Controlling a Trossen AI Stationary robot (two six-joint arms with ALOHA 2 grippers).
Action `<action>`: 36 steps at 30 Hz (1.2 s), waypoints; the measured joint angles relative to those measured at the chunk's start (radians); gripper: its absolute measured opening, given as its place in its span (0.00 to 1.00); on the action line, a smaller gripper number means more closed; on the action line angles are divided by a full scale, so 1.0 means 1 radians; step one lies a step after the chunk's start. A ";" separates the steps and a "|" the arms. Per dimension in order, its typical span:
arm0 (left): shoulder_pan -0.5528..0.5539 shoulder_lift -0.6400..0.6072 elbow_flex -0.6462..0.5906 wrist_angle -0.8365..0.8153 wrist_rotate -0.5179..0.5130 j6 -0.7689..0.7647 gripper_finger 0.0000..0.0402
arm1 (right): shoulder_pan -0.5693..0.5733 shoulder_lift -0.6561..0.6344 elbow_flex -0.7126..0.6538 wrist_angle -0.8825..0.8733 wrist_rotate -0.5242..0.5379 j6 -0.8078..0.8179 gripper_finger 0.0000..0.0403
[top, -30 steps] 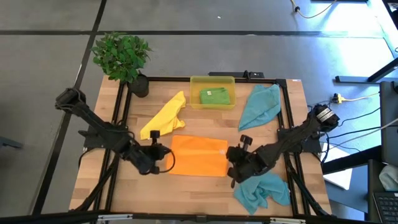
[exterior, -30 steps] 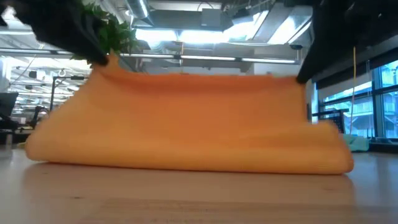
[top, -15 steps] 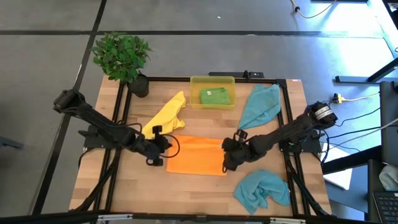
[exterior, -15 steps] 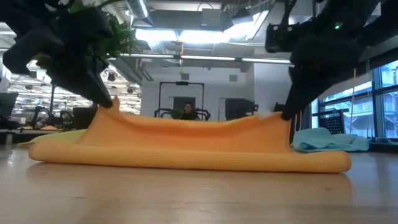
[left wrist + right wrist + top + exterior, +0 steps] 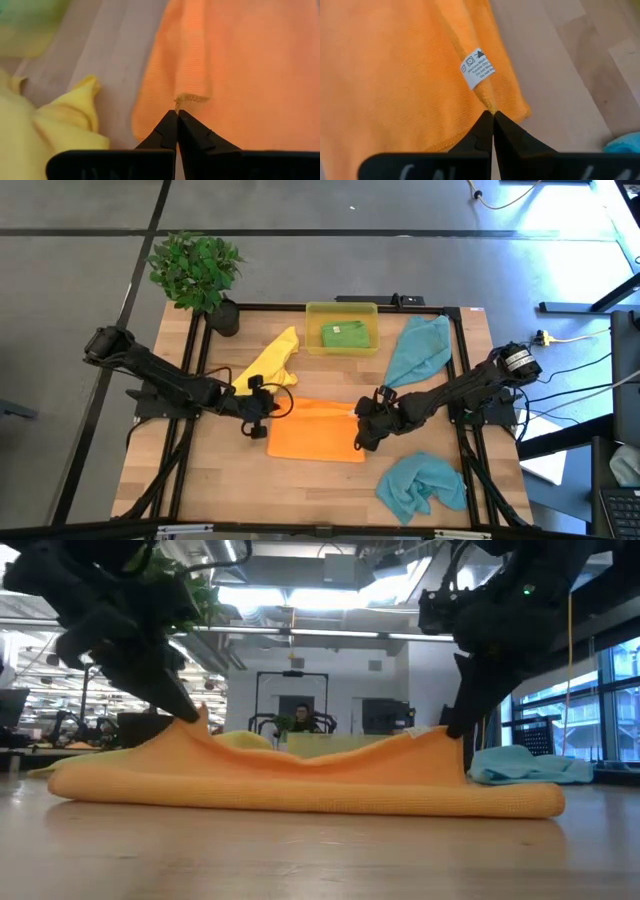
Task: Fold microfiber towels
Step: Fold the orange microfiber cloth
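A wooden table (image 5: 200, 480) is seen from above, framed by two dark arms. At its centre lies the orange towel (image 5: 315, 435), now doubled over into a narrower band. A second ago it was spread about as wide, with its held edge lifted high; that edge has since been lowered, so the first fold is judged nearly complete (the lifted edge has not yet been laid flat).

In the level view, the towel sags between two raised corners, lower than it stood half a second ago.

The other towels are unmoved: a crumpled blue towel (image 5: 422, 485) at 5 o'clock, a second blue towel (image 5: 418, 350) at 2 o'clock, and a yellow towel (image 5: 265, 365) at 11 o'clock, just beside the orange one. A folded green towel (image 5: 346, 334) is held in a yellow plastic bin (image 5: 341, 310) at 12 o'clock. A potted plant (image 5: 197, 270) stands at the far 10 o'clock corner.

The left claw (image 5: 262, 403) is pinched closed on the towel's 9 o'clock corner. The right claw (image 5: 364, 413) is pinched closed on the 3 o'clock corner, beside a small white care label (image 5: 478, 66).
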State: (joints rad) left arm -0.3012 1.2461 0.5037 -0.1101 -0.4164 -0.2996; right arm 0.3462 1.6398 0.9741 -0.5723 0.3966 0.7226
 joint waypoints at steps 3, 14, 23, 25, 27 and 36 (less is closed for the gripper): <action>0.038 0.000 0.000 -0.001 0.000 -0.029 0.04 | -0.017 0.000 0.000 0.000 0.000 -0.001 0.03; 0.088 0.000 0.000 -0.009 0.034 -0.031 0.20 | -0.061 0.000 0.000 -0.016 0.002 -0.021 0.12; 0.094 0.000 0.000 -0.010 -0.046 0.020 0.25 | -0.061 0.000 0.000 -0.118 0.045 0.077 0.31; 0.105 0.000 0.000 -0.010 -0.063 0.022 0.25 | -0.061 0.000 0.000 -0.121 0.050 0.077 0.32; 0.121 0.000 0.000 -0.010 -0.065 0.029 0.25 | -0.061 0.000 0.000 -0.115 0.053 0.055 0.32; 0.146 0.000 0.000 -0.007 -0.062 0.048 0.25 | -0.102 0.000 0.000 -0.064 -0.010 -0.028 0.32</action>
State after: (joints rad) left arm -0.1549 1.2461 0.5037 -0.1166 -0.4782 -0.2521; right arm 0.2442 1.6402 0.9745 -0.6364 0.3865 0.6945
